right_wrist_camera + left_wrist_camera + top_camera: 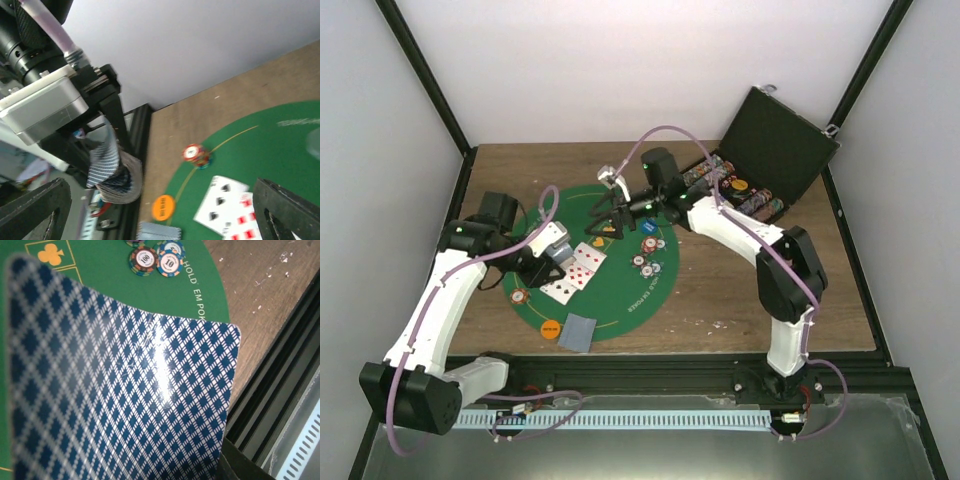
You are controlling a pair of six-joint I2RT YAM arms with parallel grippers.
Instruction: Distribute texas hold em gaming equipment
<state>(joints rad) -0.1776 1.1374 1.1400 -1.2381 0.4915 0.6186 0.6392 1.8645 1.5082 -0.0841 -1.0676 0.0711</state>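
Cards (pixel 125 390) with blue backs are pinched tight in the left gripper (pixel 544 268). Other face-up cards (pixel 576 268) lie on the green mat (pixel 610 305). Chips (pixel 646 256) sit at 3 o'clock on it and an orange disc (pixel 551 327) at 7. The right gripper (pixel 610 213) hangs near 12 o'clock, jaws wide apart.

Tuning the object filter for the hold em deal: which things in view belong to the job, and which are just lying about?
Job:
- held card deck
- face-up cards
- face-down card pile
- orange disc
- loose striped chips
- racked chips
- black case

Lying about:
- green felt mat
- wooden table
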